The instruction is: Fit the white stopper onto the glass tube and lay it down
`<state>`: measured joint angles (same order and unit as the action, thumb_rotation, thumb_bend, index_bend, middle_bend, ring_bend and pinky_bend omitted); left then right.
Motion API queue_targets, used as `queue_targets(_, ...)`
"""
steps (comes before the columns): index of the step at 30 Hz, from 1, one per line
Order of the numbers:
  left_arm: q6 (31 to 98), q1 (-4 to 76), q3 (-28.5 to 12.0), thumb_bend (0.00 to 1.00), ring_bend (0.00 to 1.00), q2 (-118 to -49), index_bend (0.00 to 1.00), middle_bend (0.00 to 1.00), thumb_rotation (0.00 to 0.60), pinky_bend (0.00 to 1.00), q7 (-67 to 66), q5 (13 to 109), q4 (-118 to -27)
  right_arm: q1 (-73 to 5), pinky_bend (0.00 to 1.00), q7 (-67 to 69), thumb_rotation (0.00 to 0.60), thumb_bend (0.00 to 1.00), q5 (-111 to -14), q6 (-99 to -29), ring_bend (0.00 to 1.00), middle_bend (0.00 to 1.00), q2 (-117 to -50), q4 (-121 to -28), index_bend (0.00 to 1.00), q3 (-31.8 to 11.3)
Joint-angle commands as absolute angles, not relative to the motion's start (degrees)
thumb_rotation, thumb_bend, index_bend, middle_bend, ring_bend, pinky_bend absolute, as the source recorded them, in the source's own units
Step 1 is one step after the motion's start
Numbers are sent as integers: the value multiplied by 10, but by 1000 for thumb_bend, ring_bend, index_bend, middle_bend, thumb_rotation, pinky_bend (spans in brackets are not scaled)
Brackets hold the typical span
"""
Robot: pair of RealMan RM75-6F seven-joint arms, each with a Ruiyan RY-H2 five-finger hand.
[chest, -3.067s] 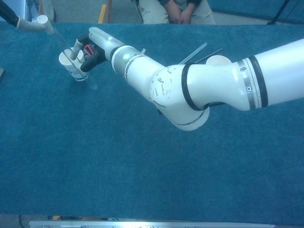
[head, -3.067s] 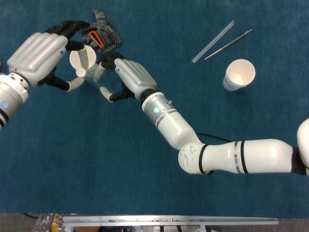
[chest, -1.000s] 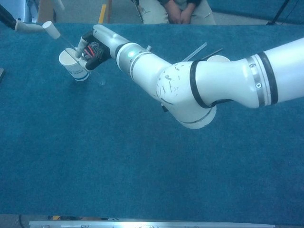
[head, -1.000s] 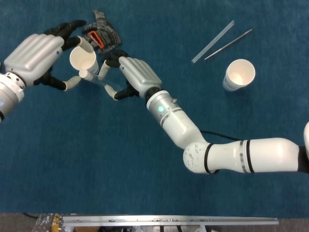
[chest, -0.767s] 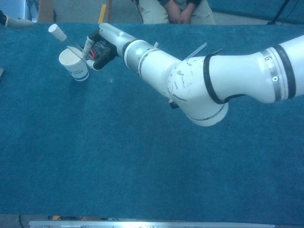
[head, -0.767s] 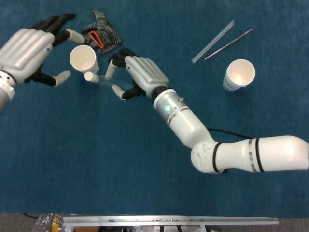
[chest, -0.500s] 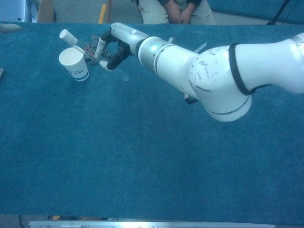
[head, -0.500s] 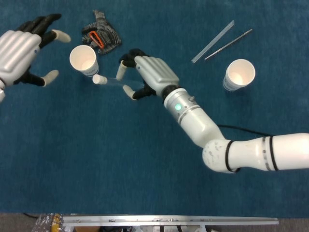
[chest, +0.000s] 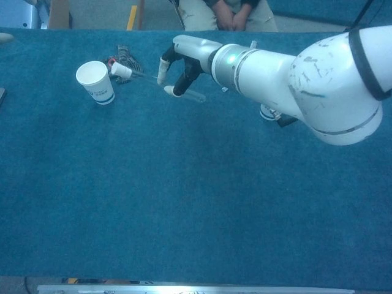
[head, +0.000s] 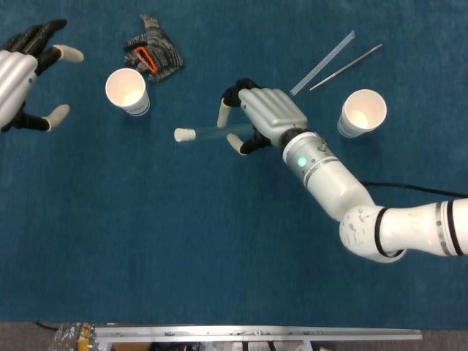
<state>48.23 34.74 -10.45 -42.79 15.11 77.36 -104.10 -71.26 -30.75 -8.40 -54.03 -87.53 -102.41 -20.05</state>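
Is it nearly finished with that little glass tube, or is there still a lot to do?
Nearly there. Done: the white stopper sits on the end of the glass tube. In hand: the right hand holds the tube's other end, and in the chest view it appears raised off the blue table. The left hand is open, off to the side. Left: laying the tube down and letting go.

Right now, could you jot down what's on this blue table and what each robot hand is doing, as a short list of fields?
surface: blue cloth table
right hand: holds the glass tube, stopper end pointing away from it
white stopper: fitted on the tube's free end
left hand: at the table's far left, fingers spread, holding nothing
left paper cup: upright, near the glove
right paper cup: upright, beside the right arm
spare rods: two, lying side by side
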Motion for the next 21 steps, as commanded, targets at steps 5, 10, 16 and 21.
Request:
queue_targets(5,510,332,-96,323,0,-437,222,0,597,0,161,794,-1036,-733,181,-332,600,371,-49,-537,73,242,-883,-1013,669,-171)
queue_targets(10,529,321,-90,323,0,-441,222,0,598,0,173,811,-1033,-738,181,-338,600,371,-47,-534,73,242,-915,-978,670,-146)
queue_targets(16,548,312,-86,324,0,-443,222,0,597,0,193,826,-1028,-737,181,-337,600,371,-64,-532,73,242,-960,-935,670,-129)
queue_targets(21,558,306,-81,326,0,-446,222,0,597,0,210,835,-1021,-728,181,-330,600,367,-80,-527,73,242,-987,-911,670,-122)
